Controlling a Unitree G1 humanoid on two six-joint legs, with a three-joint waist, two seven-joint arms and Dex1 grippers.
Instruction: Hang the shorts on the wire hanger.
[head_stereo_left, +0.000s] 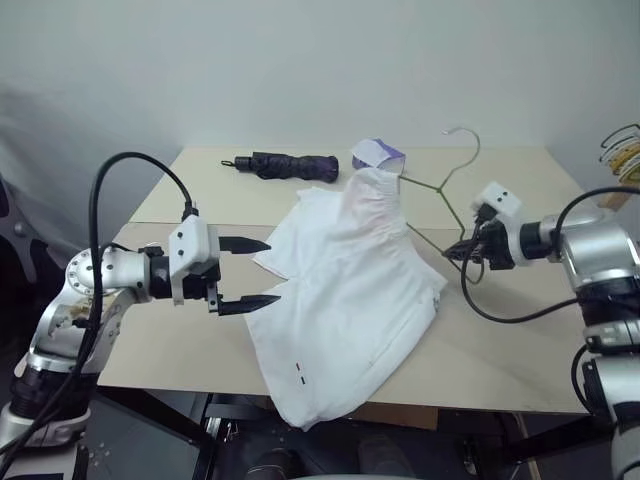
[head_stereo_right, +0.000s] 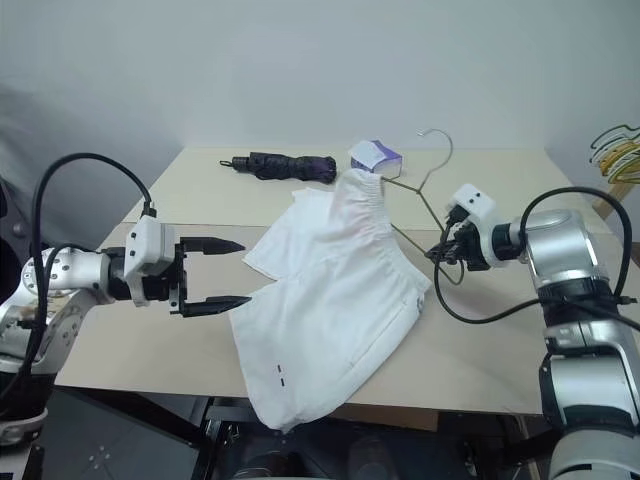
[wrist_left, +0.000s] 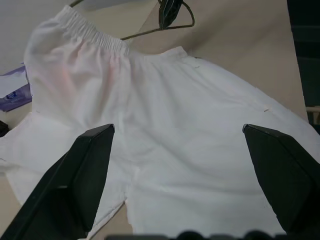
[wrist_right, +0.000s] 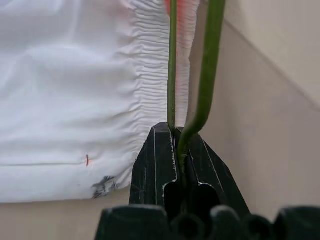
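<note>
Plain pale grey-white wall (head_stereo_left: 320, 70) across the far side, evenly lit, no windows in sight. Light beige table (head_stereo_left: 500, 350) made of two tops butted together, a seam running left to right across it, dark metal frame (head_stereo_left: 180, 425) under the near edge and dark floor (head_stereo_right: 100, 450) below. On the far part of the table a folded dark umbrella (head_stereo_left: 285, 165) lies left of a small purple-and-white box (head_stereo_left: 375, 153); at the far right edge a bunch of yellow and green hangers (head_stereo_right: 615, 150) on a wooden rack (head_stereo_left: 612, 200).
</note>
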